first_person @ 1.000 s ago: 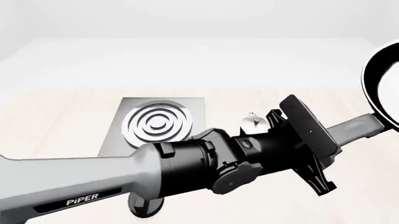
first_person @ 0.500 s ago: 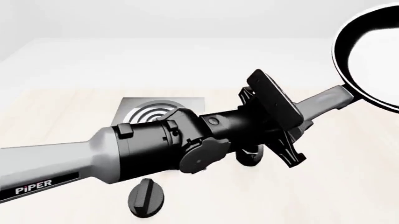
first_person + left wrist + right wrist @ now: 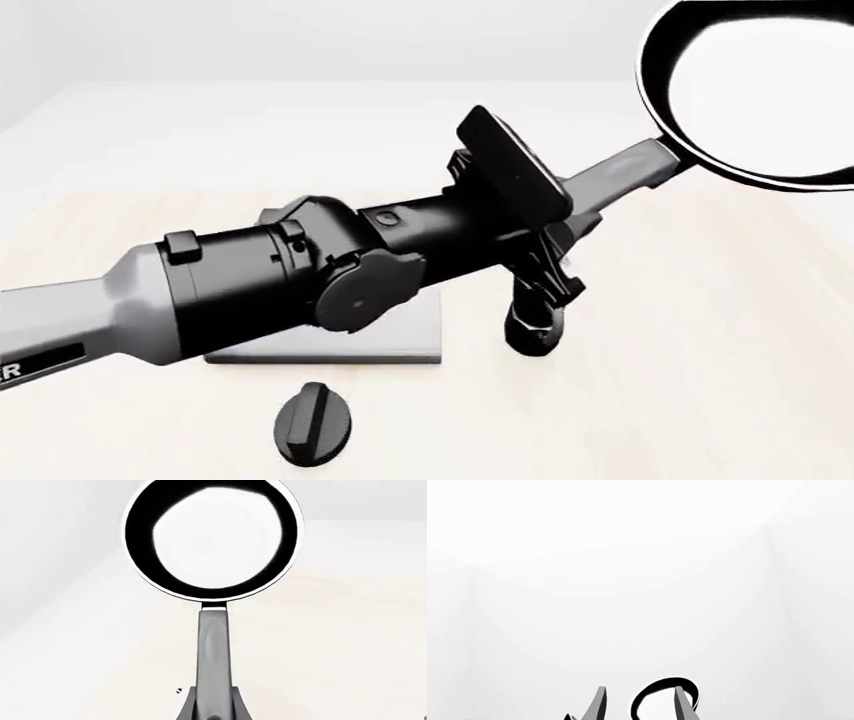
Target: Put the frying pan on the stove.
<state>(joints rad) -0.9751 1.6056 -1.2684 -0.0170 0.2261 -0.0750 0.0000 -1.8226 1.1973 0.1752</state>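
Frying pan (image 3: 754,95), round, black and glossy inside, rides high above the table's right side, its long dark grey handle (image 3: 214,655) clamped by the left gripper (image 3: 587,205), a stiff, bowl-heavy load to carry toward the square grey stove (image 3: 387,340).

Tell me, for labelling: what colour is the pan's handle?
Dark grey, clearest in the left wrist view: handle.

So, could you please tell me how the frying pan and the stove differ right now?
The frying pan is round and held up in the air by the left claw on its handle; the stove is a flat square slab lying on the table, mostly hidden behind the arm. The pan's inside looks glossy and pale, the stove matte grey.
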